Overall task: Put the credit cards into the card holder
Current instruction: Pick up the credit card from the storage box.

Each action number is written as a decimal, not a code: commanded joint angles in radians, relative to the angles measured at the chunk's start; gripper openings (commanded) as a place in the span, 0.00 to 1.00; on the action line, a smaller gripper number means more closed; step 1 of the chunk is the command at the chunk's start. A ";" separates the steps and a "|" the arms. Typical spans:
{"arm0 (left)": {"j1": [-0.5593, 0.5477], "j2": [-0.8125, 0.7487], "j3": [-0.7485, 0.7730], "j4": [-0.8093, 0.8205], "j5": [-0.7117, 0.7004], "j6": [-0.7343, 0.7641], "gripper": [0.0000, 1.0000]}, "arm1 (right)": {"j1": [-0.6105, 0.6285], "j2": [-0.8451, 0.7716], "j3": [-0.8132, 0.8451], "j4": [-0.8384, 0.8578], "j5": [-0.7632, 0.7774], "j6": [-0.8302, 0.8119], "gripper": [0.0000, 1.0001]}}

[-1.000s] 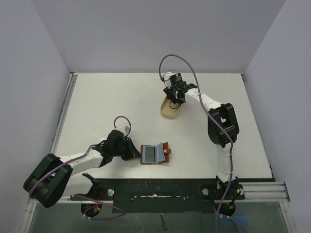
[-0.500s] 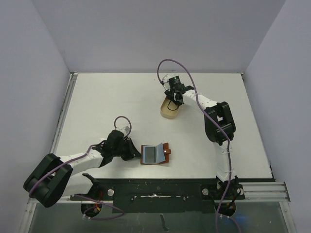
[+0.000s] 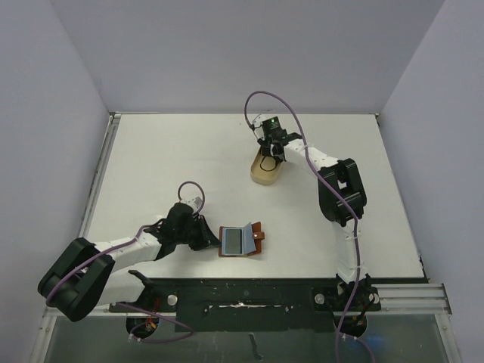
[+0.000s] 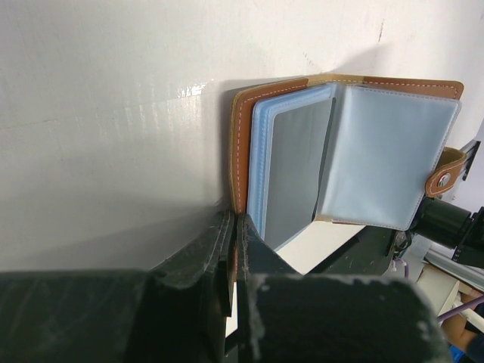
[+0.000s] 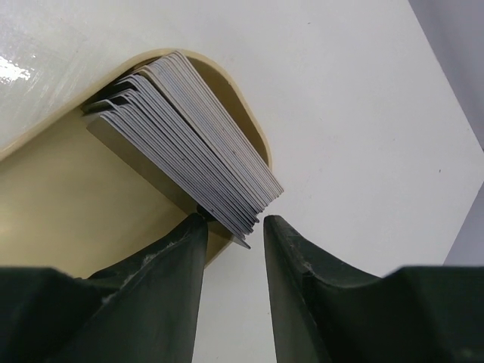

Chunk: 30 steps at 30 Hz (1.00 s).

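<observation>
The reddish-brown card holder (image 3: 242, 240) lies open near the table's front edge, with pale blue plastic sleeves showing (image 4: 363, 159). My left gripper (image 4: 233, 227) is shut on its left cover edge. A stack of several pale grey credit cards (image 5: 189, 140) leans in the tan oval tray (image 3: 265, 169) at the middle back. My right gripper (image 5: 233, 227) is open over the tray's rim, with the lower corner of the card stack between its fingers. In the top view the right gripper (image 3: 270, 151) hides most of the cards.
The tan tray's rim (image 5: 249, 113) curves round the stack. The black rail (image 3: 249, 291) runs along the table's front edge just below the card holder. Grey walls close in the table at left, back and right.
The right gripper has shifted slightly left over the tray. The left arm and the card holder have not moved.
</observation>
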 commanded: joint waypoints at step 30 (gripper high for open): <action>-0.004 -0.010 0.009 0.051 0.011 -0.008 0.00 | -0.014 -0.029 0.089 0.001 -0.015 -0.031 0.10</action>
